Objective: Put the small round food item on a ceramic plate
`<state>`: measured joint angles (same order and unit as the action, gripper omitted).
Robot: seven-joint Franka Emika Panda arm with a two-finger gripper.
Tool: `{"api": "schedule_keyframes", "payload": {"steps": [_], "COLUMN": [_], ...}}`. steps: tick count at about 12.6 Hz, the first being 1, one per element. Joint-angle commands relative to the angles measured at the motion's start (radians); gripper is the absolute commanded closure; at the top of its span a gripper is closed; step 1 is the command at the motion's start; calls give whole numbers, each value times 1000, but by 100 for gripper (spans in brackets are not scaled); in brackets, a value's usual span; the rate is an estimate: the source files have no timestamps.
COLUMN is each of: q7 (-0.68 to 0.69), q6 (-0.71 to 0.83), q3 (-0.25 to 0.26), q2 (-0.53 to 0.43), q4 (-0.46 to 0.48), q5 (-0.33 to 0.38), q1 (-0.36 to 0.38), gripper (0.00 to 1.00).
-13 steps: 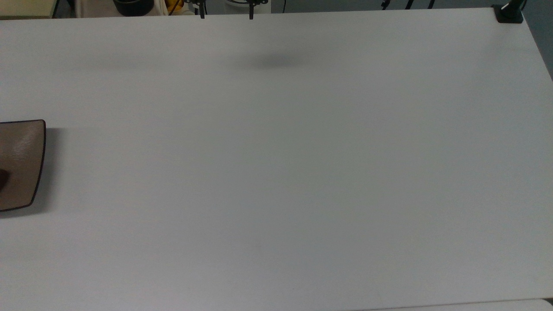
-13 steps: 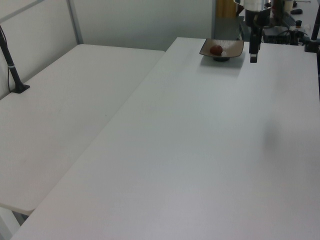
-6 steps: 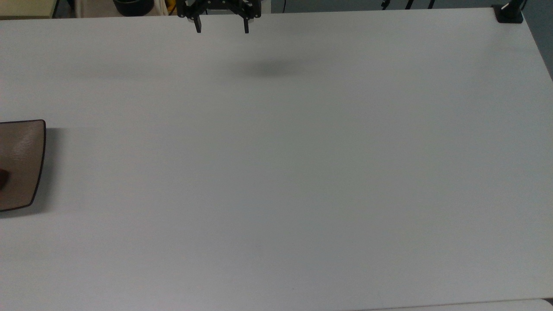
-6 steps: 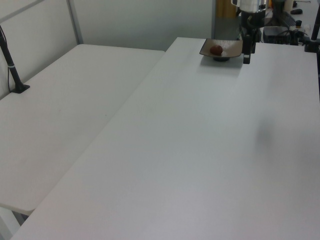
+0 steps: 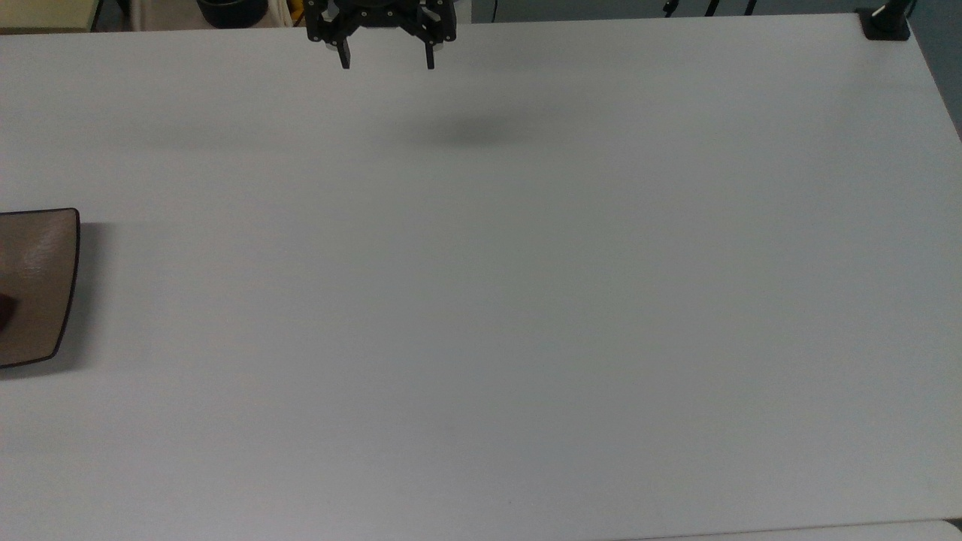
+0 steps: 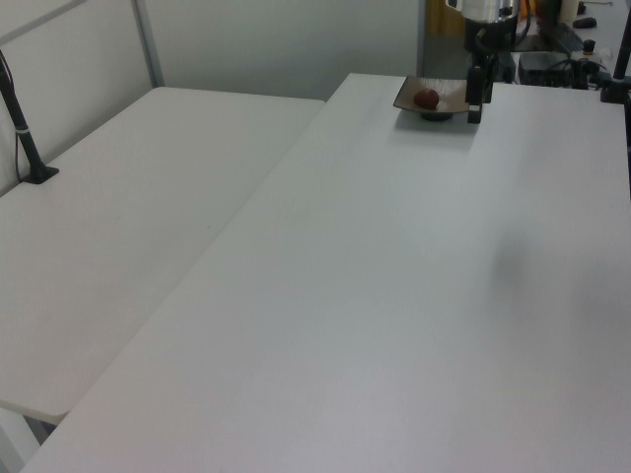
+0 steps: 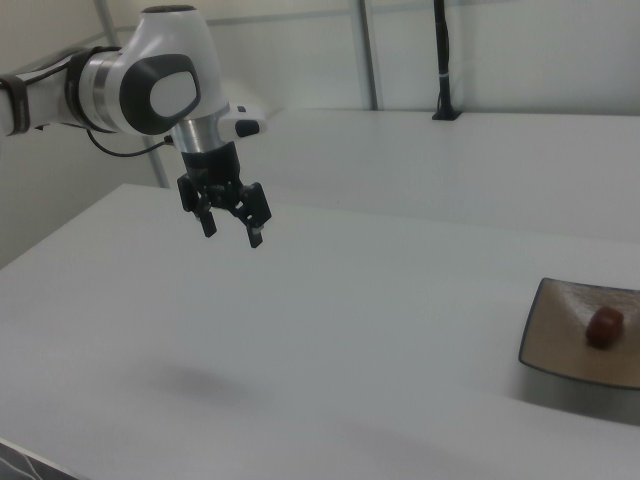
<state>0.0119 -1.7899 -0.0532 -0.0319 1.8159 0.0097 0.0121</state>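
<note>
The small round food item, a dark reddish-brown lump, lies on the ceramic plate, a brown squarish plate with a dark rim. In the top view the plate sits at the left edge, with a sliver of the food item on it. The left view has the plate at the table's far end with the food item inside. My gripper hangs open and empty well above the table, far from the plate. It is also in the top view and the left view.
The white table carries the gripper's shadow. A black clamp sits at its top right corner in the top view. A second white table with a black post adjoins on the left view's left.
The gripper has come further into the top view from its upper edge, and has shifted left in the left view. It stays open. Plate and food item have not moved.
</note>
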Motion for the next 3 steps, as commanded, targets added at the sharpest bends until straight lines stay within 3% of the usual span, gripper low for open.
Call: {"api": "schedule_keyframes", "payload": {"steps": [1, 3], "q7": [-4, 0], "q6": [-5, 0], "q3": [0, 0], "q2": [13, 6], "q4": [-23, -23], "q5": [-34, -31], "q1": [3, -3], "gripper": [0, 0]}}
